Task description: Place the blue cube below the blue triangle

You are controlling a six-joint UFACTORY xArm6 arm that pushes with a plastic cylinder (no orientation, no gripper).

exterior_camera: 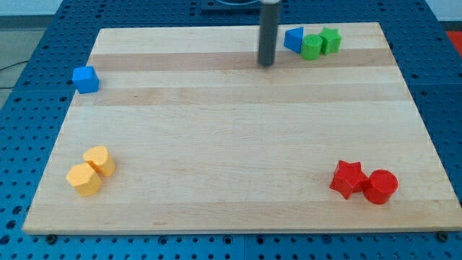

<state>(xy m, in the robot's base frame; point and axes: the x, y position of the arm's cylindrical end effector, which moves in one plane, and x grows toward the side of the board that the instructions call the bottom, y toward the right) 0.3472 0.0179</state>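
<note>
The blue cube [85, 79] sits at the far left edge of the wooden board [238, 144], partly overhanging that edge. It is compact, with no clear long axis; its faces are turned slightly off the board's edges, and a lighter top face shows above darker sides. It touches no other block.

At the near left, two yellow blocks [91, 171] lie against each other, rounded to many-sided in outline; the exact shape cannot be determined.

At centre far, the dark rod stands upright, and my tip [267, 63] rests on the board. The rod has no jaws and holds nothing. The tip is just left of the blue triangle [293, 39], not touching it, and well apart from the blue cube.

The blue triangle lies near the far edge, with one corner pointing left. A green cylinder presses against its right side, with a green star to the right of the cylinder.

At the near right, a red star [347, 178] touches a red cylinder [380, 186].
</note>
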